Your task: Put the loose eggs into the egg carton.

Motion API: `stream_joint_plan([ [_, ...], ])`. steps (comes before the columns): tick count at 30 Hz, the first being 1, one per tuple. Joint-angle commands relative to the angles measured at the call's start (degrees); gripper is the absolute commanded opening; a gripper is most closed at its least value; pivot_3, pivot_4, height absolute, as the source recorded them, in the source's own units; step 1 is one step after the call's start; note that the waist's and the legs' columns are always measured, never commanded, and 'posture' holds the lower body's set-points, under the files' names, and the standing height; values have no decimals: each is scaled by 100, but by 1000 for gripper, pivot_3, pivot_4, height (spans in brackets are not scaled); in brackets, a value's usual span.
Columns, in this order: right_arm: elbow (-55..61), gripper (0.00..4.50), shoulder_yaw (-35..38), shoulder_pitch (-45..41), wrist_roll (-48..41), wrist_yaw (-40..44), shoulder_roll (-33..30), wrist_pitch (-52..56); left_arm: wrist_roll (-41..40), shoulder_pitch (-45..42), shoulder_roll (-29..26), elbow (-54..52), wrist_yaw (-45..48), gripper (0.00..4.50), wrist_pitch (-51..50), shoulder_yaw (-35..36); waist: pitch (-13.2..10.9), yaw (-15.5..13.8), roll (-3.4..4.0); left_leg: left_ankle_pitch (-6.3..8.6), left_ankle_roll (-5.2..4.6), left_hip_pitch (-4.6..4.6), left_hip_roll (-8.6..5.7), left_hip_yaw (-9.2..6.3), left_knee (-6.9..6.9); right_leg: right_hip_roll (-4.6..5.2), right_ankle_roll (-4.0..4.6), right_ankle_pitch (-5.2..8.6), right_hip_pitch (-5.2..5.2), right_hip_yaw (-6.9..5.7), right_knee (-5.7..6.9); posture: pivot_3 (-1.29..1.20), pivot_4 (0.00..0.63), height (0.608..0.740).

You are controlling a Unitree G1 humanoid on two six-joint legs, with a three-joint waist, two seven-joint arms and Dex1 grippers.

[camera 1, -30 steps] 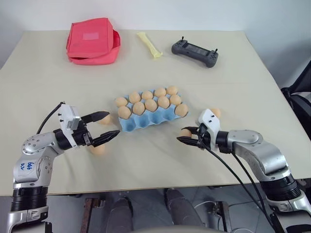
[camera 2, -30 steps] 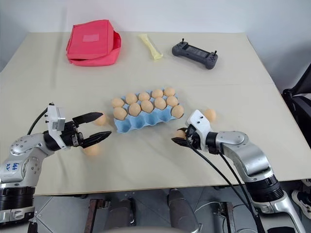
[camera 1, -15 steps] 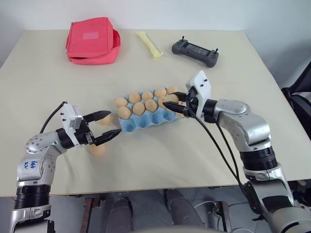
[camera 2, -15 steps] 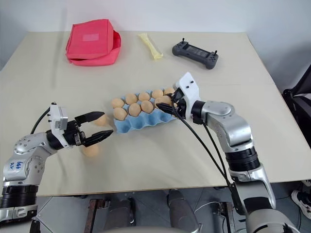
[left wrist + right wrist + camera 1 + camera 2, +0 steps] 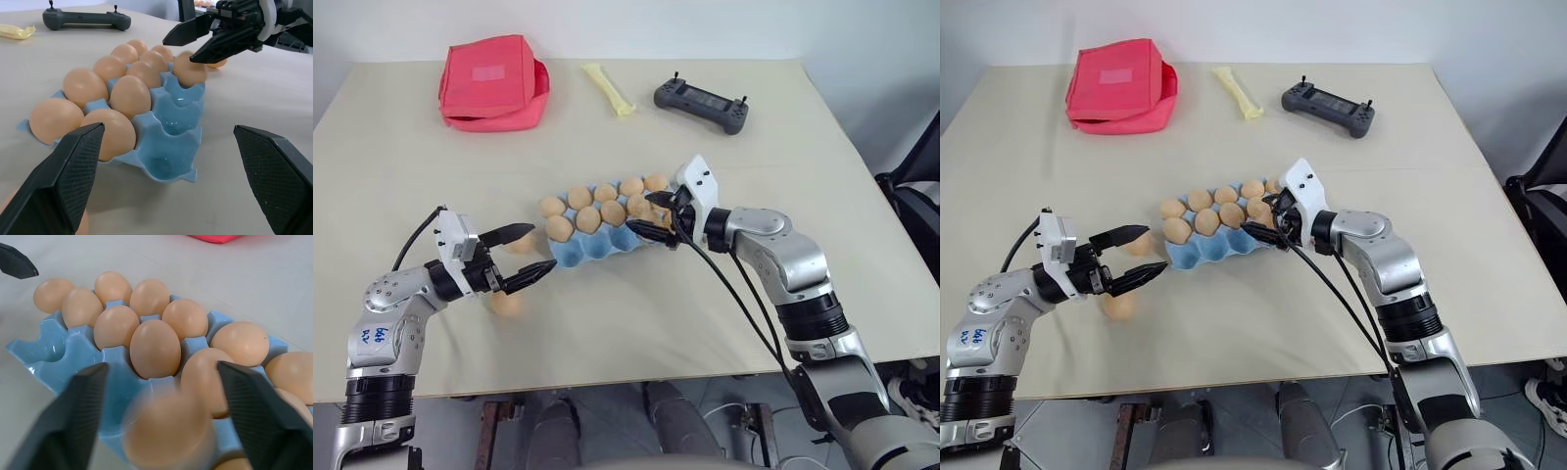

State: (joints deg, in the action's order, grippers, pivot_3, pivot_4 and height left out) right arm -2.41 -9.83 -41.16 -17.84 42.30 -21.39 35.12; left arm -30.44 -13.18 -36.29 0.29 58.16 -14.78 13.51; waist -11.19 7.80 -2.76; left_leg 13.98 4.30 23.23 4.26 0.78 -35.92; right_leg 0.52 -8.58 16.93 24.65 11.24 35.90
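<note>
Item: carton (image 5: pixel 607 244), light blue, lidless, mid-table; most cups filled with tan eggs; the near row toward the left arm has empty cups (image 5: pixel 171 142), at least two by the left wrist view.

Item: right gripper (image 5: pixel 658 214), at the carton's right end, just above the near row; fingers spread apart, released; an egg (image 5: pixel 190 69) sits directly beneath them in a near-row cup, blurred in the right wrist view, so whether it has fully settled cannot be told.

Item: left gripper (image 5: pixel 530 253), level, just off the carton's left end; fingers wide apart, grasping nothing.

Item: loose eggs on the table; one (image 5: pixel 506 303) just below the left gripper; another (image 5: pixel 521 242) partly hidden behind its upper finger, close to the carton's left end; a further one (image 5: pixel 216 62) seems to lie on the table beyond the right gripper.

Item: red pouch (image 5: pixel 491 82), yellow strip (image 5: pixel 611 89), dark controller (image 5: pixel 702 101), along the far edge; no part in the task.

Step in hand, as judged: seating an egg in the near row; task well advanced, a few eggs outstanding.

Handling notes: lift the right fingers straight clear before swinging away, so neither tip drags the seated egg or nudges the light carton; for the next egg, the left gripper stands nearest; straddle the egg across its narrow width, close gently, since the shell is smooth and apt to roll or slip; carry low, lower into an empty cup before letting go; avoid knocking neighbours.
</note>
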Motion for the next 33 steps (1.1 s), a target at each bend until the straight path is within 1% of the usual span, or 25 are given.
stream_joint_plan([
  [1,433,4485,208,-14,-16,-37,-145,36,-23,-78,34,-117,-38,4500,127,38,0,13,0,0,0,0,0,0,1,0,0,0,0,0,0,0,150,740],
  [5,753,4485,367,116,-91,-67,-321,193,-9,-126,43,-45,-34,4500,169,8,0,10,0,0,0,0,0,-1,3,0,0,1,1,0,-1,0,150,740],
  [10,1665,4485,1139,602,-676,154,-1124,972,-39,-139,41,-20,-34,4500,182,17,-1,-33,1,0,0,4,0,-3,2,0,0,1,0,0,-5,0,150,740],
  [15,2389,4485,1966,1497,-1177,304,-1962,1519,-63,-62,8,-19,-4,4500,180,51,-1,-91,0,7,-4,4,0,-5,3,0,2,6,-2,0,-14,0,150,740],
  [19,2766,4485,2921,2506,-1509,522,-2554,1731,-85,26,-12,-35,-10,4500,150,96,-1,-126,1,8,-5,0,0,0,1,0,4,8,-3,2,-14,0,150,740],
  [21,2796,4485,3259,3028,-1469,556,-2768,1692,-92,70,-11,-51,-8,4500,149,105,-1,-150,0,8,-5,-1,-1,2,-1,0,50,32,-5,4,-14,0,150,740],
  [24,2809,4485,3500,3526,-1436,505,-2902,1637,-93,99,-2,-56,-3,4500,161,106,-1,-158,-1,8,-5,0,-1,2,-12,1,79,48,-10,6,-18,0,150,740],
  [26,2856,4485,3572,3687,-1475,431,-2892,1662,-85,100,5,-41,3,4500,176,102,-1,-142,-1,7,-6,-1,-1,7,-14,1,83,50,-12,11,-25,0,150,740],
  [30,2852,4485,3416,3552,-1517,112,-2707,1681,-78,72,20,-40,-7,4500,178,80,-2,-118,-2,-4,-18,-6,-2,18,-20,0,79,39,-13,23,-24,0,150,740],
  [33,2711,4485,3133,3206,-1465,-275,-2428,1710,-75,53,40,-50,-26,4500,176,63,-2,-101,-3,-10,-19,-7,-3,18,-21,0,83,33,-12,24,-25,0,150,740],
])
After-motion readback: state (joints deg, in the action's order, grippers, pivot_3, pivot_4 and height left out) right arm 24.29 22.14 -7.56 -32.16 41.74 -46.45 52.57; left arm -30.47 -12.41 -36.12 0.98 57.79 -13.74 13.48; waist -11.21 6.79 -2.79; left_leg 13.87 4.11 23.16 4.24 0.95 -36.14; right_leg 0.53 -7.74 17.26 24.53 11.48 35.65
